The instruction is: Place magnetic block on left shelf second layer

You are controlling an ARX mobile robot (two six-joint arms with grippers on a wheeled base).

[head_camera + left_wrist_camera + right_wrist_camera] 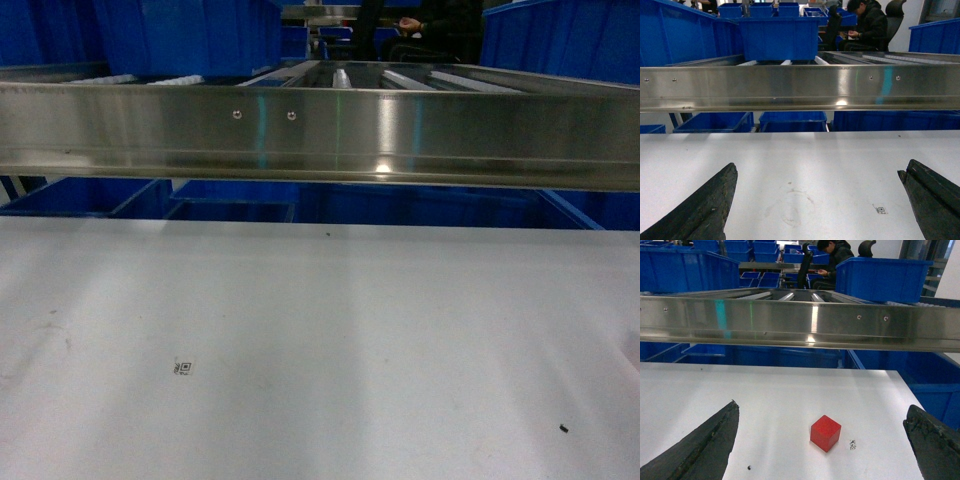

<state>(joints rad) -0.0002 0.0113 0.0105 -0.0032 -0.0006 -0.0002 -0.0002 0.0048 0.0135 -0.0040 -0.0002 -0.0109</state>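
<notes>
The magnetic block (825, 433), a small red cube, rests on the white tabletop (765, 390) near its right edge. My right gripper (822, 411) is open, and the cube lies on the table between and just ahead of its dark fingers (710, 445), touching neither. My left gripper (819, 169) is open over bare tabletop with nothing between its fingers (705, 205). Beyond a steel beam (800, 87), the left shelf second layer shows white roller rails (786, 62) carrying a large deep blue tote (777, 37). In the head view neither gripper nor the cube shows.
The steel beam (320, 135) spans the whole width above the table's far edge. More blue totes (880, 277) stand on the rack at right and below (792, 121). A seated person (867, 25) is behind the rack. A small printed marker (183, 368) lies on the table.
</notes>
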